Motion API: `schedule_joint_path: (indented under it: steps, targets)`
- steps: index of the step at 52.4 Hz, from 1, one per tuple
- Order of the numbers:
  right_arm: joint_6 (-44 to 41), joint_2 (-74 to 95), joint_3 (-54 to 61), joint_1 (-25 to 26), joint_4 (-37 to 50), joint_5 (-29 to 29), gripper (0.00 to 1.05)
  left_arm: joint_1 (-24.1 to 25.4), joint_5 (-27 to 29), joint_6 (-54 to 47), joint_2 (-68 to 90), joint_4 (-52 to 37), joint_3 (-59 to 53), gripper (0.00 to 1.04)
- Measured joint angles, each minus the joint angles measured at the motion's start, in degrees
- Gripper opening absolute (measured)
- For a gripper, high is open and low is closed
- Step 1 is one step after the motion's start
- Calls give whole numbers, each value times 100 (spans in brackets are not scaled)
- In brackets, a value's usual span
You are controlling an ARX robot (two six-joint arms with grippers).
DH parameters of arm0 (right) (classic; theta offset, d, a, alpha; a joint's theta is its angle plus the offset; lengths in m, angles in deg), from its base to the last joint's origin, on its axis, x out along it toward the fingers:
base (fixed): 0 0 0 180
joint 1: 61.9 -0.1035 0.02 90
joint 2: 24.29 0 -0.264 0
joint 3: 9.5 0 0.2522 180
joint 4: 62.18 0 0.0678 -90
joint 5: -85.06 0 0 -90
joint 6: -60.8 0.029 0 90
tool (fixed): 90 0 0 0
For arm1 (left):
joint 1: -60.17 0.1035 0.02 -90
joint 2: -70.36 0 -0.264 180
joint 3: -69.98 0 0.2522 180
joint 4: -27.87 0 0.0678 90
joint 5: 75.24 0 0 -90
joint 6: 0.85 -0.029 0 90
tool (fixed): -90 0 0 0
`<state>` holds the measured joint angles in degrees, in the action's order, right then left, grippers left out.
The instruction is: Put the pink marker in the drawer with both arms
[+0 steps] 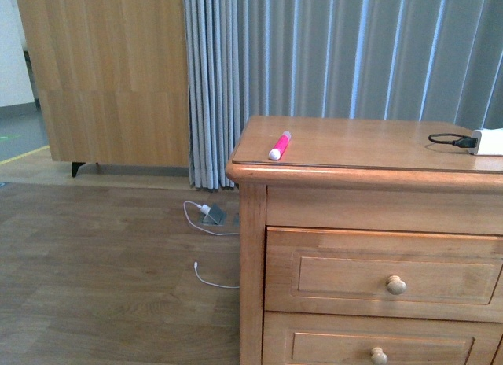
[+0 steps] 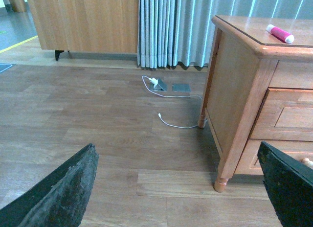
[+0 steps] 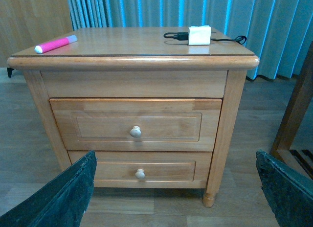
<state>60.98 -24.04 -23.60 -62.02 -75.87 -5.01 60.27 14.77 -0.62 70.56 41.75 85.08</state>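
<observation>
The pink marker point(image 1: 279, 145) lies on the cabinet top near its front left corner, whitish cap toward the front; it also shows as the pink marker point(image 2: 279, 34) and the pink marker point(image 3: 55, 44). The top drawer point(image 1: 385, 272) is closed, with its round knob point(image 3: 135, 132) facing out. My left gripper point(image 2: 178, 188) hangs open over the floor to the left of the cabinet. My right gripper point(image 3: 176, 188) is open in front of the cabinet, low down, at some distance. Neither arm shows in the front view.
A white adapter point(image 3: 199, 34) with a black cable point(image 1: 449, 139) lies on the cabinet top at the right. A lower drawer point(image 3: 142, 170) sits beneath. White cable and a floor socket point(image 2: 159, 85) lie left of the cabinet. Wooden furniture point(image 3: 293, 114) stands to the right.
</observation>
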Motion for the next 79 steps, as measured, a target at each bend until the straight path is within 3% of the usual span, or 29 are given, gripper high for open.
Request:
schedule_joint_path:
  steps: [50, 55, 58, 69, 79]
  targets:
    - [0, 0, 0, -2, -2, -4, 96, 0, 0, 0, 0, 0, 0, 99]
    - [431, 542, -367, -348, -970, -988, 96, 0, 0, 0, 0, 0, 0, 99]
    - [717, 979, -485, -393, -1106, -1012, 96, 0, 0, 0, 0, 0, 0, 99]
    - [979, 3300, -1187, -570, 361, -457, 96, 0, 0, 0, 0, 0, 0, 99]
    - [1067, 6647, -2275, -748, 1967, -232, 96, 0, 0, 0, 0, 0, 0, 99]
